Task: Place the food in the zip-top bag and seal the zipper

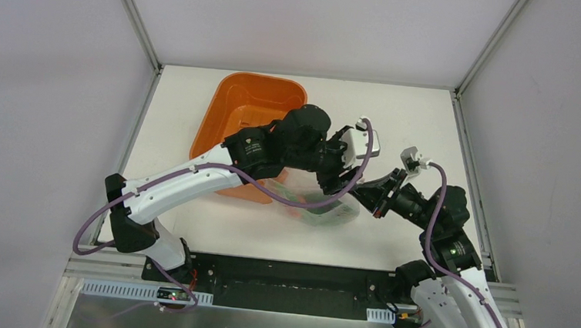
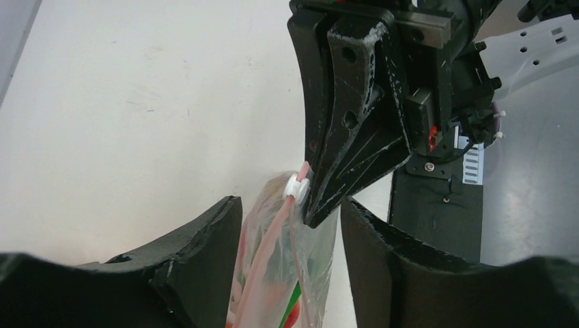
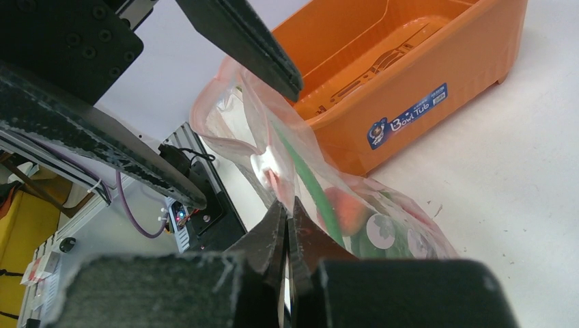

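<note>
I am looking down at the white surface (image 1: 399,117), and the orange tub (image 1: 238,102) is sitting toward its 11 o'clock corner, upright and flat. The left arm (image 1: 193,180) is reaching across the tub's near rim toward 2 o'clock. The right arm (image 1: 445,221) is leaning in from 4 o'clock, so the two are meeting near the middle.

The bag (image 1: 319,208) is lying just at 5 o'clock of the tub, with its mouth end raised between the two hands. On the right wrist camera it is bulging, and the tub is standing just behind it at 1 o'clock. The food is sitting inside the bag: a long green pepper (image 3: 311,184) and an orange-red piece (image 3: 345,208) are showing through the plastic.

The left hand (image 2: 290,212) is standing spread wide, one finger on each side of the bag's upper edge. I cannot tell whether either finger is touching the plastic. The right hand (image 3: 287,208) is pressed together, pinching the pink zipper (image 2: 273,239) at the end of the bag's mouth. On the left wrist camera its tip is coming down from 12 o'clock. A small white slider (image 2: 295,186) is sitting right against that tip.
</note>
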